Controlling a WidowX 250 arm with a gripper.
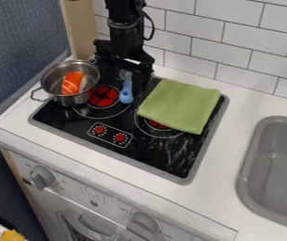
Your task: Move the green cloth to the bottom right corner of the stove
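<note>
The black gripper [124, 79] hangs over the back of the stove, behind and left of the cloth. Its fingers stand apart, open, with nothing held between them. The green cloth [180, 106] lies flat on the right half of the black stove top [177, 160], over the back right area and most of the right burner. The stove's bottom right corner is bare.
A metal pot [86, 96] with an orange-and-white piece [72, 83] inside stands on the stove's back left. A blue utensil [126, 92] lies below the gripper. A grey sink [252, 174] is at the right; a tiled wall [205, 47] rises behind.
</note>
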